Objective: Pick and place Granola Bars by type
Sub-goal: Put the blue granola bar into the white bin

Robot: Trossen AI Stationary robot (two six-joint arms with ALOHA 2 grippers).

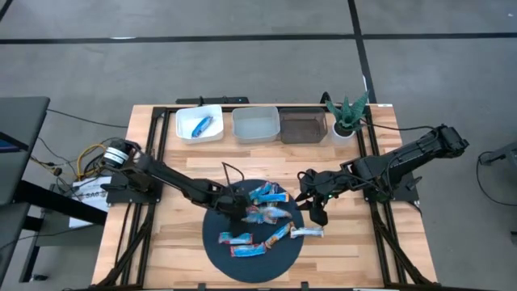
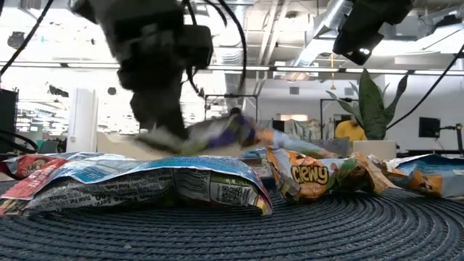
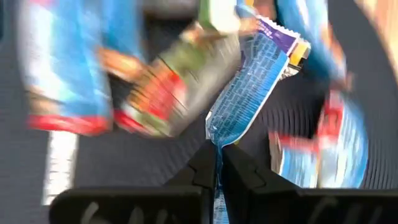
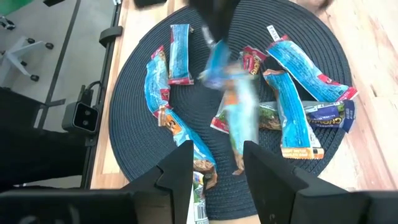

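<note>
Several granola bars point(image 4: 292, 112), mostly blue-wrapped, lie flat and partly overlapping on a round dark woven mat point(image 1: 214, 250). My left gripper point(image 1: 234, 204) is over the mat's far part, shut on one blue bar with a purple end point(image 3: 249, 87), which also shows blurred in the low view point(image 2: 217, 134). My right gripper point(image 1: 315, 214) hovers open at the mat's right edge; in its wrist view its fingers point(image 4: 180, 171) stand apart above the bars and touch nothing. One more blue bar point(image 1: 200, 125) lies in the far left bin. My left gripper point(image 3: 217, 163) pinches the blue bar by one end of its wrapper point(image 3: 219, 140) between its two fingers. The bar runs forward, in line with the fingers. In the low view it sits nearly level, raised above the bars lying on the mat.
Three bins stand in a row along the far edge: a white one point(image 1: 184, 133), a clear one point(image 1: 256, 137) and a dark one point(image 1: 303, 139). A potted plant point(image 1: 347, 117) stands to their right. Bare wooden table point(image 1: 178, 226) lies on both sides of the mat.
</note>
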